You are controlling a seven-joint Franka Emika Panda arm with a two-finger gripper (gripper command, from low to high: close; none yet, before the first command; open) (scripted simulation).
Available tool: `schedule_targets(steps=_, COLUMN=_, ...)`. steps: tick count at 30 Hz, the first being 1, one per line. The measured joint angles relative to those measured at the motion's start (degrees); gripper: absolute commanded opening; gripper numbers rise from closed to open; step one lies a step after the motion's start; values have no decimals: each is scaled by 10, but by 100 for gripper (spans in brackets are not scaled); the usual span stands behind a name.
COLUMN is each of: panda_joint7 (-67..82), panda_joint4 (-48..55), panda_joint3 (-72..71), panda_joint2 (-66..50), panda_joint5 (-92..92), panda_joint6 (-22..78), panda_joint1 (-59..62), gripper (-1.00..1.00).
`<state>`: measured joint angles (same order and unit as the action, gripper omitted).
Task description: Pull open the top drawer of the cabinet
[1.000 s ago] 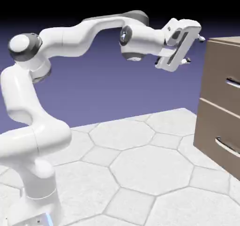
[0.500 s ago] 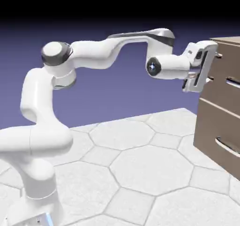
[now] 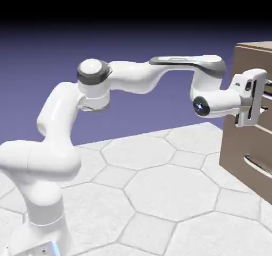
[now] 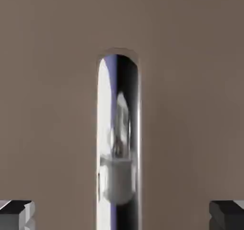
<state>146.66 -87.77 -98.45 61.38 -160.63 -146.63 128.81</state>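
You see the gripper [image 3: 258,97] level at the top drawer [image 3: 245,85] of the cabinet [image 3: 241,143], at the exterior view's right. Its fingertips [image 4: 16,214] stand spread wide on either side of the silver bar handle [image 4: 117,138], not touching it.

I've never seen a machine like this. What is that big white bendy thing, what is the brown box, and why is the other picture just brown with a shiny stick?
The white thing is a robot arm. At its end is a gripper, a hand with two fingers. The brown box is a cabinet with drawers. One picture is taken from the side. The other comes from a camera on the hand itself: the brown is the top drawer, the shiny stick is its handle, and the grey corners are the fingertips. The fingers are open on either side of the handle, holding nothing yet. The floor is white tiles.
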Motion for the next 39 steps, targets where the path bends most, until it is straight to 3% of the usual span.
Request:
schedule_targets(steps=1, panda_joint7=-4, panda_joint4=14, panda_joint3=-4, panda_joint2=4, panda_joint5=0, panda_joint6=-5, panda_joint1=10, gripper=-100)
schedule_targets(steps=7, panda_joint7=18, panda_joint4=-69, panda_joint3=20, panda_joint2=-18, panda_joint5=-2, panda_joint6=25, panda_joint1=-46, gripper=-100)
schedule_targets(steps=16, panda_joint7=-155, panda_joint4=-113, panda_joint3=132, panda_joint2=155, panda_joint5=-31, panda_joint6=83, panda_joint1=-68, gripper=-100)
schedule_targets(steps=24, panda_joint7=-147, panda_joint4=-274, panda_joint3=170, panda_joint2=162, panda_joint5=-24, panda_joint6=148, panda_joint1=-170, gripper=-100)
schedule_targets(steps=31, panda_joint7=-277, panda_joint4=-287, panda_joint3=214, panda_joint2=307, panda_joint5=-51, panda_joint6=185, panda_joint1=-148, gripper=-100)
schedule_targets(steps=39, panda_joint7=-268, panda_joint4=-453, panda_joint3=228, panda_joint2=320, panda_joint5=-36, panda_joint6=249, panda_joint1=-250, gripper=-100)
